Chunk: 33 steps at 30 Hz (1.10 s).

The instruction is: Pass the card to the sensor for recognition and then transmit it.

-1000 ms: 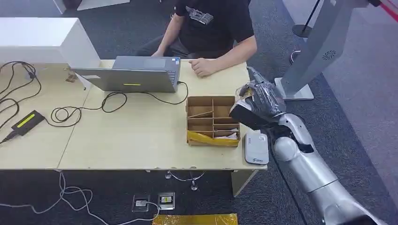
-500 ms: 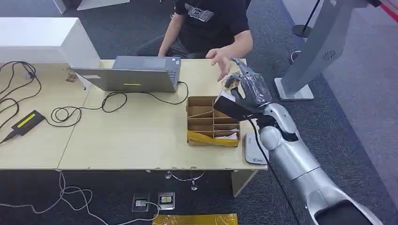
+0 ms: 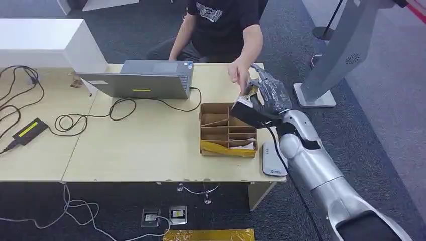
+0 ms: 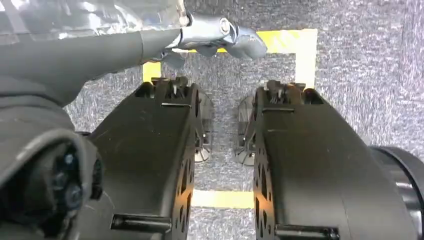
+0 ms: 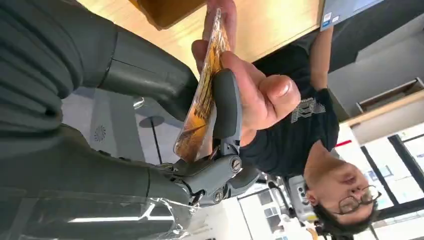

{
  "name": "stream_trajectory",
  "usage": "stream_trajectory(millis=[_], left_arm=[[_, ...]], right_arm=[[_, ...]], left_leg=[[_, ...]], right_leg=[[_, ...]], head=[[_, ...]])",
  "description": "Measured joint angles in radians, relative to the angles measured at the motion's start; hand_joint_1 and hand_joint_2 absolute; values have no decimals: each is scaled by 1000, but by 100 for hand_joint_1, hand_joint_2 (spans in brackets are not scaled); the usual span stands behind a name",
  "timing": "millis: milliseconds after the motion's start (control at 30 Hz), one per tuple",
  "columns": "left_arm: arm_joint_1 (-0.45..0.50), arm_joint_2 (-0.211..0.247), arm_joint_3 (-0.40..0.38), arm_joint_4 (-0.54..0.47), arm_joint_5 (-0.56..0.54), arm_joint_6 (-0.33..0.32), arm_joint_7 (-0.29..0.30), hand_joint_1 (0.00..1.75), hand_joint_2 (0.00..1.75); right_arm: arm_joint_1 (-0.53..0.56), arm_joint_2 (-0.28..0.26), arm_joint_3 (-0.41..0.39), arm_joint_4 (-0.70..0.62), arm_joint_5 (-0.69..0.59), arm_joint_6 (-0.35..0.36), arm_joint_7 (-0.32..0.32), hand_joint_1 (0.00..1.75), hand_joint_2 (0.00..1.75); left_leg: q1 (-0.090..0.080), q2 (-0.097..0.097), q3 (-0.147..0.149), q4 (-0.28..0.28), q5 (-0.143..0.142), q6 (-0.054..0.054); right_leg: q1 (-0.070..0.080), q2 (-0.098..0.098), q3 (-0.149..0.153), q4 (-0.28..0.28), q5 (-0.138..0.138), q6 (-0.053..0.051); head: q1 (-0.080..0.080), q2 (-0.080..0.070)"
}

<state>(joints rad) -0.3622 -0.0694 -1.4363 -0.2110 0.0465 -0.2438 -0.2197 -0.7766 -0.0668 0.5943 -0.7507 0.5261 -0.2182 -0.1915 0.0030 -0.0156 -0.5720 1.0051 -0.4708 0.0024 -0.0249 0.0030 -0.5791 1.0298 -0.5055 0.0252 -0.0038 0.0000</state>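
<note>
A black power adapter (image 3: 27, 130) lies near the table's (image 3: 125, 150) left edge, its cable looping toward the grey laptop (image 3: 138, 80) at the far edge. Right of centre stands a cardboard divider box (image 3: 227, 129), and a white card reader (image 3: 274, 159) sits at the near right corner. Above the box, the right hand (image 3: 266, 98) pinches the orange card (image 5: 202, 95) between thumb and finger, while the person's hand (image 5: 250, 85) closes on its far end. The card looks thin, light, slick and slightly flexible; it is best taken by a free edge, flat between fingertips. The left hand (image 4: 220, 37) hangs over the floor; its fingers are open.
</note>
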Motion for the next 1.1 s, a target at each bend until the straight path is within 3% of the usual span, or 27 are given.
stream_trajectory(millis=[33,67,100,400,600,867,1100], left_arm=[[-2,-2,0,0,-5,-1,4,0,0],[-3,-5,0,0,-7,-2,7,0,0],[-5,-7,0,0,-10,-2,12,0,0],[-26,-33,0,0,-36,-4,49,0,0],[-36,-53,0,0,-60,-6,79,0,0],[-36,-70,11,0,-109,2,102,0,0],[-33,-77,15,0,-136,13,109,0,0]], right_arm=[[0,0,-1,3,0,0,2,175,175],[0,0,-2,4,3,0,3,24,175],[0,0,-2,5,7,0,4,0,175],[4,-1,-5,11,58,-16,13,0,175],[19,-15,-13,-30,127,37,65,0,175],[93,-90,-58,-210,156,179,174,0,175],[188,-174,-101,-387,152,240,227,0,175]], left_leg=[[0,0,0,0,0,0],[0,0,0,0,0,0],[0,0,0,0,0,0],[0,0,0,0,0,0],[0,0,1,1,0,0],[0,0,1,1,0,0],[0,0,1,1,0,0]], right_leg=[[0,0,0,0,0,0],[0,0,0,0,0,0],[0,0,0,0,0,0],[0,1,-1,0,0,0],[0,2,-1,0,0,0],[0,2,-1,0,0,0],[0,2,-1,-1,0,0]], head=[[0,0],[0,0],[0,0],[0,0],[-1,0],[0,0],[-1,0]])
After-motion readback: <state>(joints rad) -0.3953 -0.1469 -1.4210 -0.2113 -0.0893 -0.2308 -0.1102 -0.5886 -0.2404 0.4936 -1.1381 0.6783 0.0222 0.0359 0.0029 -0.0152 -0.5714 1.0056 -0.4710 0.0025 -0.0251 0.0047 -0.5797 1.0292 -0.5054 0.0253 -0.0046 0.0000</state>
